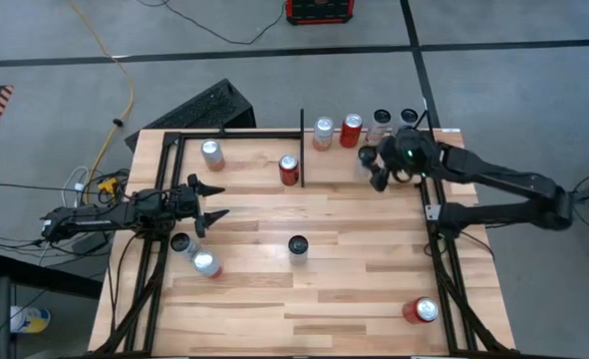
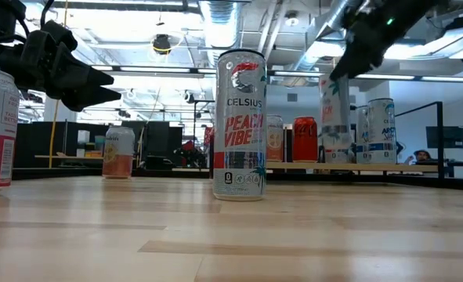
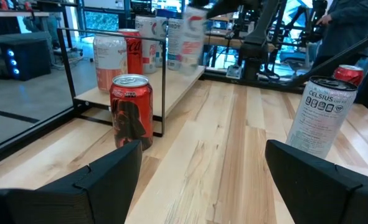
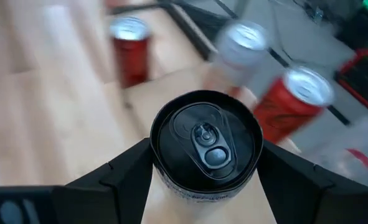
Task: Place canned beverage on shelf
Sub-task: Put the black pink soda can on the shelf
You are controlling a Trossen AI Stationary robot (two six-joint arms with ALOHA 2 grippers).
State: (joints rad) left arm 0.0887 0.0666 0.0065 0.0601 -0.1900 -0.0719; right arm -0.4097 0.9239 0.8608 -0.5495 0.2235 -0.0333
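Left gripper [image 1: 217, 200] spread, idle at table's left edge. At right, right gripper [image 4: 206, 163] pinching a black-topped can [image 4: 207, 140], carried over the shelf [image 1: 264, 150] beside red cans. Next, likely: lowering upright, then letting go.

Cans [image 1: 322, 133] on shelf [image 1: 274, 145], far side.

I count eleven cans on the one table [image 1: 354, 269]. Three are red cans: one [image 1: 289, 170] just left of the single divider bar [image 1: 302, 150], one [image 1: 351, 131] far right, one [image 1: 421, 310] near right. Five are black-topped cans [image 1: 297, 245], one of them [image 4: 205, 143] up in a grip. Three are silver-topped cans [image 1: 211, 152]. There is one shelf [image 1: 254, 150] and two arms, with a left gripper [image 1: 217, 200] and a right gripper [image 1: 379, 172].
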